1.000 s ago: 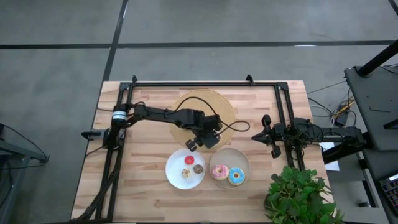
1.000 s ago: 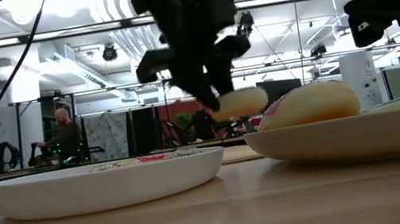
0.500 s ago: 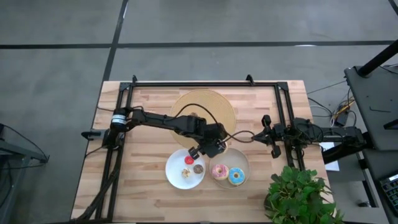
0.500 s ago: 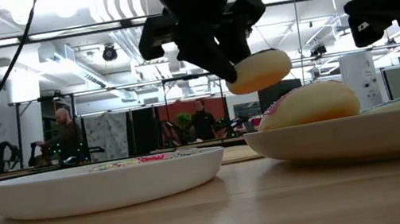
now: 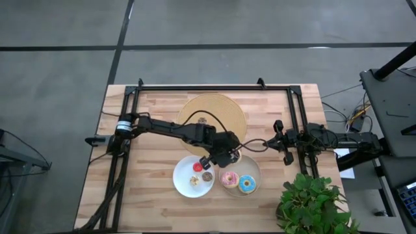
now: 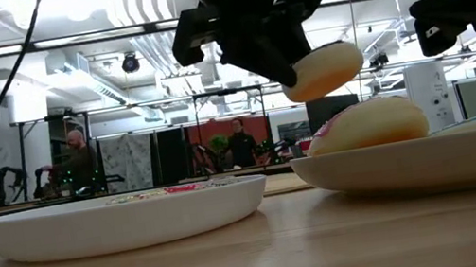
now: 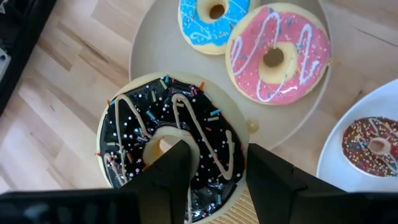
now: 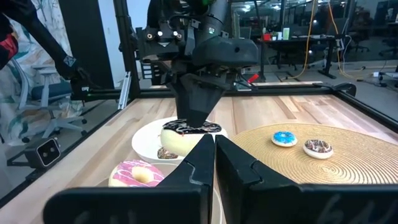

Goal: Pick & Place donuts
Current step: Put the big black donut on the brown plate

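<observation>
We look down on a pale wooden bench (image 5: 143, 195) with a big round tan woven board (image 5: 224, 107) near its far edge and two plates near its front edge: a round white plate (image 5: 184, 185) of tiny donuts and a round tan plate (image 5: 253, 170) with a pink-iced donut (image 5: 229, 179) and a blue-iced donut (image 5: 246, 184). Our left gripper (image 7: 214, 186) hangs over the tan plate's rim, pinching a chocolate-iced ring donut with sprinkles (image 7: 171, 146), one finger through the hole. Our right gripper (image 8: 214, 158) waits closed and empty at the bench's right edge. We judge this the placing step: next, lower onto the bare part of the plate and release.
</observation>
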### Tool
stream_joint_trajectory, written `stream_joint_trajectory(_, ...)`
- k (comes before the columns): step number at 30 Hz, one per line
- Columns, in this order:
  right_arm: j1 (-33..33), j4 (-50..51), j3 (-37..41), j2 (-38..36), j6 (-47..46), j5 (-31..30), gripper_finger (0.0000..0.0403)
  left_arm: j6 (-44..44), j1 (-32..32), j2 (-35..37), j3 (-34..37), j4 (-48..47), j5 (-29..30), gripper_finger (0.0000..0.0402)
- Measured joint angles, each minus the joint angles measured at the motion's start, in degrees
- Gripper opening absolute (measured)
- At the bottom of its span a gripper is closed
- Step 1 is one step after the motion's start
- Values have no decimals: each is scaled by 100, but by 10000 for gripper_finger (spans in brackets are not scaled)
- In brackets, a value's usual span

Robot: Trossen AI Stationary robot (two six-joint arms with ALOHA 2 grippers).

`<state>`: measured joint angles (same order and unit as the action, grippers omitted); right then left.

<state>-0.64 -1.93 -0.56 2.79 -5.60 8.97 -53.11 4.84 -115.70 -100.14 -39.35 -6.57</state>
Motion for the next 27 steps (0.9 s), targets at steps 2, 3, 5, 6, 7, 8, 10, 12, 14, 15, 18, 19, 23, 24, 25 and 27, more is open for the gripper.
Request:
stream_joint_trajectory(2,0,0,0,0,0,0,8,33,11,0,0,11,0,119)
stream_joint_trajectory(3,0,0,0,0,-13,0,8,57,16,0,0,27,0,119)
stream_joint_trajectory(5,0,0,0,0,-21,0,8,78,31,0,0,41,1,119)
stream_joint_trajectory(6,0,0,0,0,-16,0,8,79,42,-1,2,62,1,119)
stream_joint_trajectory(7,0,0,0,0,0,0,8,80,53,-30,2,113,0,119)
stream_joint_trajectory(8,0,0,0,0,2,0,8,83,61,-79,-7,188,-5,119)
stream_joint_trajectory(10,0,2,0,0,-12,0,8,214,74,-202,-126,115,-7,119)
stream_joint_trajectory(12,0,0,0,-2,-22,-3,8,443,78,-416,-354,15,-7,119)
stream_joint_trajectory(14,0,2,0,-3,1,0,8,676,78,-558,-606,-166,-4,119)
stream_joint_trajectory(15,-2,-1,0,-1,2,-4,8,765,78,-626,-735,-275,-4,119)
stream_joint_trajectory(18,-1,2,0,1,-24,0,8,827,84,-779,-1060,-372,-4,119)
stream_joint_trajectory(19,-2,-2,0,-1,-22,-6,8,828,91,-840,-1153,-430,-2,119)
stream_joint_trajectory(23,-2,-2,0,-4,-2,-5,8,830,154,-1005,-1426,-454,-4,119)
stream_joint_trajectory(24,-1,1,0,-6,-15,3,8,834,169,-1026,-1468,-428,-7,119)
stream_joint_trajectory(25,-1,0,0,0,-23,3,8,832,182,-1043,-1503,-433,-7,119)
stream_joint_trajectory(27,0,0,0,-4,-13,-1,8,824,205,-1094,-1557,-431,-10,119)
